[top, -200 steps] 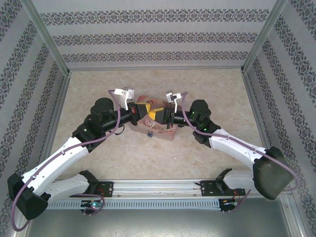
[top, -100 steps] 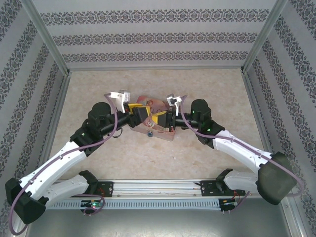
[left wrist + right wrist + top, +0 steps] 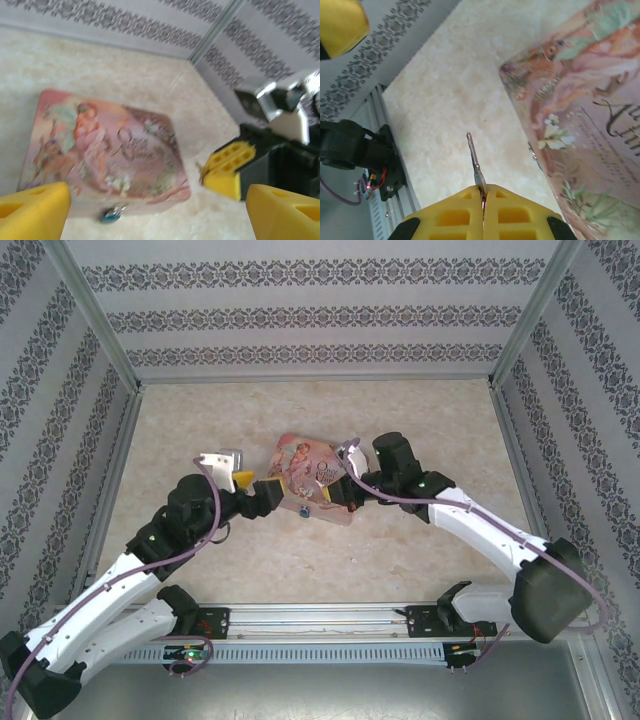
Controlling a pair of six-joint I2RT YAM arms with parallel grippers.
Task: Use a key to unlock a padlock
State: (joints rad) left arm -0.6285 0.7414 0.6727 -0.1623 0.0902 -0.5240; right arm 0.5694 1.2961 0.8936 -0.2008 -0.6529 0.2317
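The tiny blue padlock (image 3: 111, 215) hangs at the front edge of the pink tin (image 3: 107, 145), a blue dot (image 3: 303, 510) in the top view. My left gripper (image 3: 157, 220) is open, its yellow fingers (image 3: 30, 210) wide apart and nothing between them; it hovers just left of the tin (image 3: 268, 490). My right gripper (image 3: 483, 192) is shut on the key (image 3: 475, 160), whose thin blade sticks out ahead of the fingertips over bare table. It sits by the tin's front right corner (image 3: 342, 502), its yellow fingers (image 3: 227, 165) to the right in the left wrist view.
The pink tin (image 3: 310, 478) lies mid-table between both arms. Patterned walls (image 3: 300, 315) enclose the table on three sides. A metal rail (image 3: 320, 618) with the arm bases runs along the near edge. Bare tabletop (image 3: 250, 550) lies in front of the tin.
My left gripper has opened and drawn back left, off the tin, leaving its lid uncovered. My right gripper has swung down toward the tin's front right corner, still holding the key.
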